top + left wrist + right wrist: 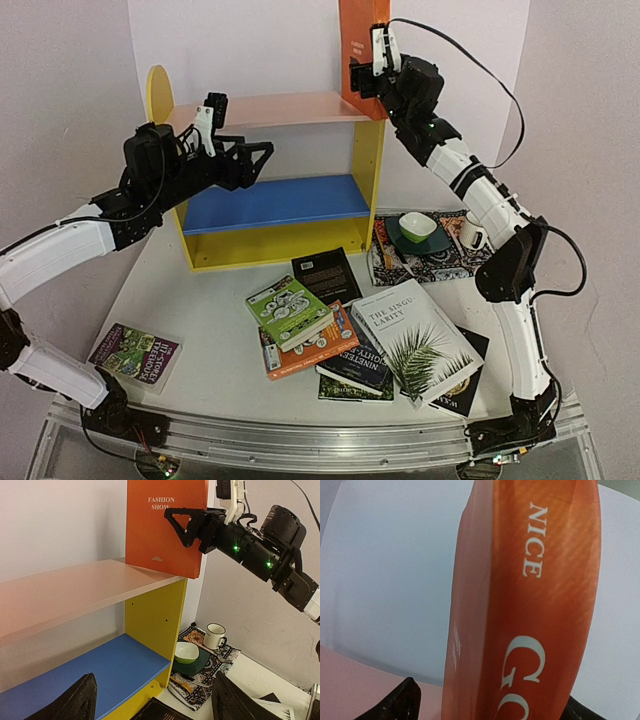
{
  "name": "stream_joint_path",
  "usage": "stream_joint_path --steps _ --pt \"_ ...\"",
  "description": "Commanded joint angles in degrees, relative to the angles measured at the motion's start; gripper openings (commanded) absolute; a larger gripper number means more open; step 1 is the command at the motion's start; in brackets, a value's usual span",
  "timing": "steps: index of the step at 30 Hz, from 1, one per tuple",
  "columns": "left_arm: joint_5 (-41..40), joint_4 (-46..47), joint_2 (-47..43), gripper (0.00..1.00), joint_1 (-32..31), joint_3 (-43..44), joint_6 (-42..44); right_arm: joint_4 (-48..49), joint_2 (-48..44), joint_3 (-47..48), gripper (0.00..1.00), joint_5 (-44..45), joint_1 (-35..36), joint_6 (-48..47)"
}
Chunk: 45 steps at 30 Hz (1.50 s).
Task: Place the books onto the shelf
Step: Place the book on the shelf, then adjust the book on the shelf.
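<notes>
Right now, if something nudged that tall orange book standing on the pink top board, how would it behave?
Likely tippy: the tall orange book stands upright at the right end of the pink top board, no books beside it. Its thick block looks stiff, so it would probably topple whole, not bend.

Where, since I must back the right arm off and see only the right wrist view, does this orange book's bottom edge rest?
Observer: The orange book stands upright on the pink top board of the shelf, at its right end.
Operator: Is the left arm near me?
Observer: No; the left gripper hangs open in front of the shelf's left half, holding nothing.
Operator: Which books are not yet shelved?
Observer: A pile lies on the table in front of the shelf, and a purple floral book lies apart at the left.
</notes>
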Motion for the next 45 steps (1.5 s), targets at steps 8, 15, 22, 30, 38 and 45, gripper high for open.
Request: stream_joint_path --steps 8,15,22,30,38,45 --pt "-0.6 -0.2 -6.1 0.81 0.4 -2.7 0.4 2.1 -11.4 -10.3 0.98 -0.4 0.0 4.4" --pt "-2.1 -2.6 -9.1 0.82 0.4 -3.4 2.4 1.0 -17.3 -16.4 0.98 2.4 0.1 5.5" --pt "-1.9 -5.0 -10.2 0.83 0.4 -3.1 2.5 -2.8 -21.8 -20.9 0.98 0.8 0.1 7.5" --pt "-1.0 -6.9 -10.9 0.83 0.4 -3.1 1.2 -5.0 -29.6 -31.1 0.94 -4.0 0.2 13.3" --pt "-0.6 -8.2 -12.3 0.83 0.4 -4.2 -0.1 -9.5 -33.5 -36.4 0.48 -3.6 0.2 16.8" --pt "-1.3 -8.6 -13.5 0.83 0.4 -5.4 0.2 -10.1 -31.3 -36.2 0.41 -3.6 0.1 18.4"
